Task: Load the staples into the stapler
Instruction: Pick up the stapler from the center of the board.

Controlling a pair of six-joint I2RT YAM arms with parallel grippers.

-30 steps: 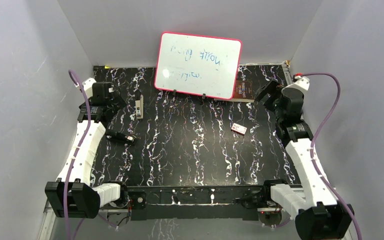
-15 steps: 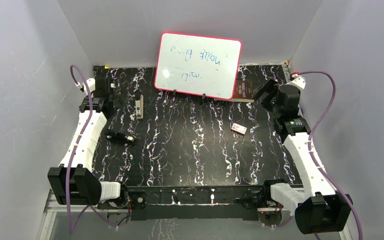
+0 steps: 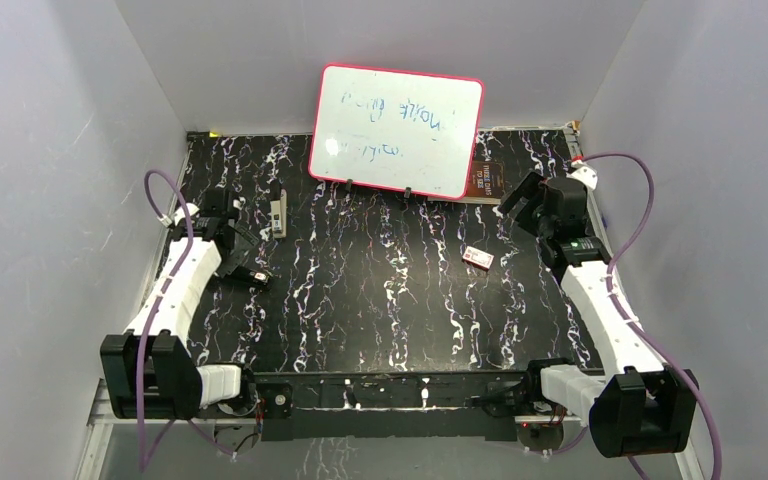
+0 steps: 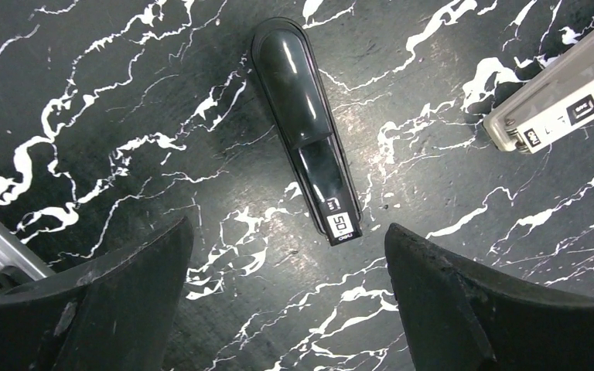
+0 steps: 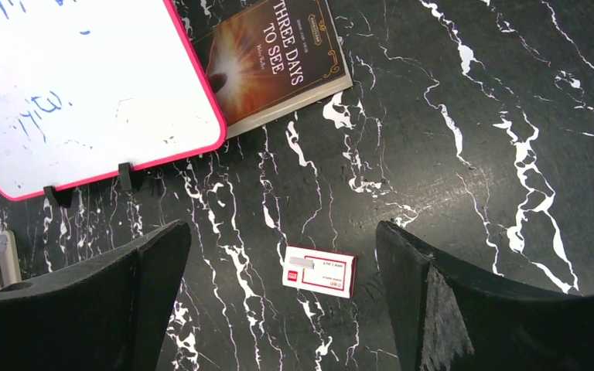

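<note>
The black stapler (image 4: 305,124) lay flat on the black marbled table (image 3: 380,300), on its left side and about halfway back. It seemed to be closed, though the wrist camera looked straight down on it and its hinge could not be made out. One end carried a small white label and pointed towards the left gripper (image 4: 286,238), which hung just above it. That gripper's jaws were spread wide to either side and touched nothing.

Beyond the stapler lay a stubbier grey-and-black block (image 4: 558,91), well apart from it.

On the right side of the table, the right gripper (image 5: 278,232) was also released and empty. It hovered above a small white box (image 5: 319,271) with a red label. A whiteboard (image 3: 396,130) with a red rim stood propped at the far edge. Beside it a dark book (image 5: 277,63) lay flat, partly tucked behind it.
</note>
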